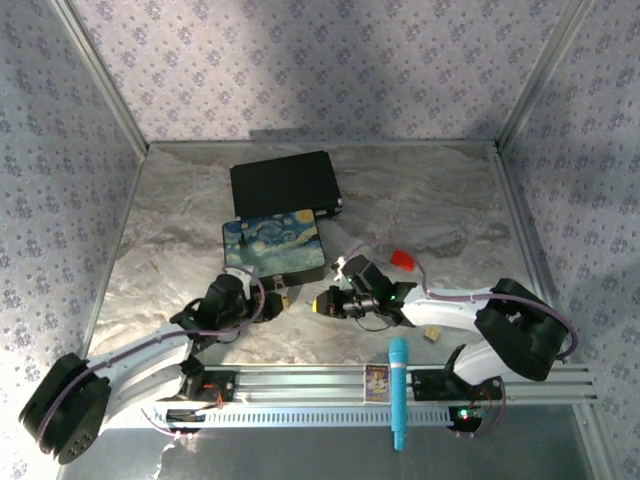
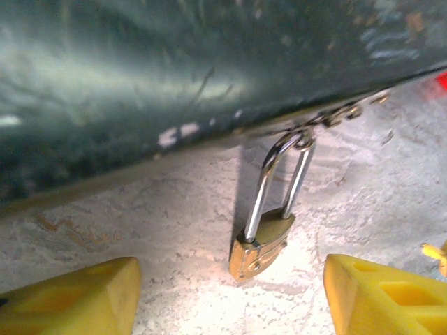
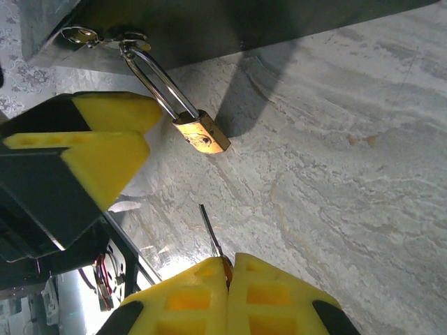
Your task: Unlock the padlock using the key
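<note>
Plainly, everything gathers at the near side of the painted box (image 1: 274, 248), which sits on the marbled tabletop (image 1: 450, 200) with a black case (image 1: 285, 185) touching its far edge. The padlock (image 1: 283, 293) (image 2: 262, 244) (image 3: 201, 132) hangs from a small metal loop on the box's near lower edge. Its thin silver shackle is threaded through that loop and looks seated in the body, and the brass body lies tilted on the tabletop just in front of the box. The left fingers (image 2: 77, 296) stand wide apart and grip nothing. They point at the box, one on each side of the padlock and short of touching it. The right fingers (image 3: 258, 293) (image 1: 322, 303) are pressed together on the key (image 3: 209, 234), whose slim blade sticks out from between their tips toward the box. The blade's tip is near the padlock body but apart from it, with bare tabletop between. To the right of the box lies a red block (image 1: 402, 260), and farther right and nearer the arms a small tan cube (image 1: 432, 333), both well apart from the padlock. A teal toy microphone (image 1: 398, 390) rests across the metal rail (image 1: 300, 385) at the near edge, well away from the box.
</note>
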